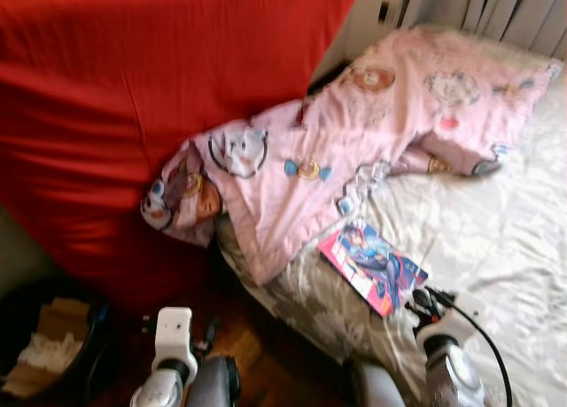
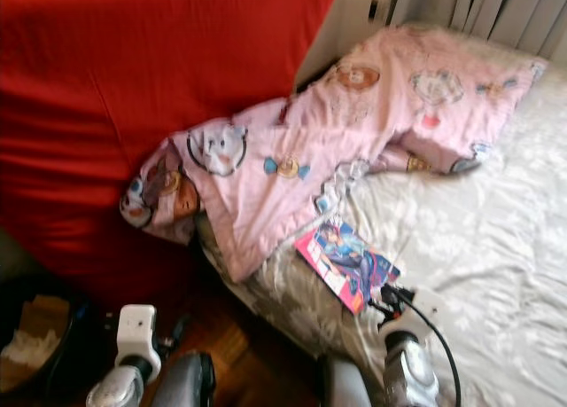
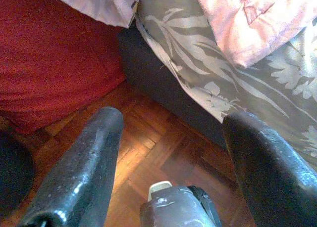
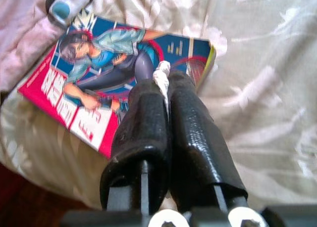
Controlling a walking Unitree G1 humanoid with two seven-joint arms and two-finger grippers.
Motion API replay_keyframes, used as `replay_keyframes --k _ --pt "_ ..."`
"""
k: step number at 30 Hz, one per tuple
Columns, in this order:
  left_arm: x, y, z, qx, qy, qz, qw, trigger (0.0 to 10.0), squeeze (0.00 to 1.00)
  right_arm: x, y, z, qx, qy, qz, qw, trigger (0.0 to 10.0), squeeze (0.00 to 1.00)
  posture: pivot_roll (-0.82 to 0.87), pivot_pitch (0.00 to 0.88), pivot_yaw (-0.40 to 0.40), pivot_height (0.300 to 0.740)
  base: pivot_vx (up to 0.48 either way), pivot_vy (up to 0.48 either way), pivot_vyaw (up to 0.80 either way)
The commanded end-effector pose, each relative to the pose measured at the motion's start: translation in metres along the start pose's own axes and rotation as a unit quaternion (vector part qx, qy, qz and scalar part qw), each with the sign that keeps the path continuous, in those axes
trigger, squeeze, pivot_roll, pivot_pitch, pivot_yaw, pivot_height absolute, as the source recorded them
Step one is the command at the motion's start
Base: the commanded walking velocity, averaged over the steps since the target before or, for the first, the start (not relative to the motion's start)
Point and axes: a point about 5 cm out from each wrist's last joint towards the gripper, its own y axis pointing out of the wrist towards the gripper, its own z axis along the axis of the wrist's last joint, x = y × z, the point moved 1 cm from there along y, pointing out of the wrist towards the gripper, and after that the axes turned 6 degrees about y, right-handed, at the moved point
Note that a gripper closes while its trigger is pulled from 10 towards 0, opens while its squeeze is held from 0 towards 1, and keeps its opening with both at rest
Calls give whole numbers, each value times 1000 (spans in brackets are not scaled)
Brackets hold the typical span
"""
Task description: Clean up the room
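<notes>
— What fills the room?
— A red cover [image 1: 133, 97] from nine to twelve o'clock, a white bed [image 1: 496, 238] at three, a pink blanket [image 1: 390, 123] draped between them.

— And the book?
— A comic book [image 1: 372, 265] lies on the bed near five o'clock.

— The grippers?
— The right gripper [image 4: 163, 88], over the book, pinches a small white scrap [image 4: 161, 76]. The left gripper [image 3: 171, 133] gapes wide, empty, above the wooden floor [image 3: 148, 148].

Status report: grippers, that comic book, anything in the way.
Right gripper shut, pinching a white scrap over the comic book. Left gripper open, low over wood floor. Pink blanket bunched beside the book.
</notes>
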Motion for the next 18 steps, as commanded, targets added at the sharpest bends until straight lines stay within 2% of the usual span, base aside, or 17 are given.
replay_keyframes --k 1,4,5,10,13,15,18 --pt "-3 -3 -12 -29 -3 8 1000 10000 0 6 -5 -12 -32 -14 -7 999 10000 0 -28 0 -15 601 0 0 0" --pt "-5 -3 -20 -54 -13 14 998 10000 0 7 -7 -18 -49 -26 -10 998 10000 0 -34 0 -12 601 0 0 0" --pt "-9 -6 -28 -77 -28 26 996 10000 0 9 -10 -26 -74 -48 -18 996 10000 0 -43 0 -10 601 0 0 0" --pt "-13 -9 -38 -109 -43 40 992 10000 0 11 -18 -45 -133 -82 -19 988 10000 0 -23 0 -19 625 0 0 0" --pt "-14 -10 -43 -125 -47 49 990 10000 0 13 -23 -56 -165 -87 -26 982 10000 0 2 0 -28 640 0 0 0" --pt "-18 -15 -51 -143 -66 67 985 10000 0 20 -31 -66 -195 -104 -44 974 10000 0 2 0 -33 655 0 0 0" --pt "-16 -19 -58 -161 -69 70 982 10000 0 29 -40 -73 -218 -117 -60 967 10000 0 20 0 -47 675 0 0 0"
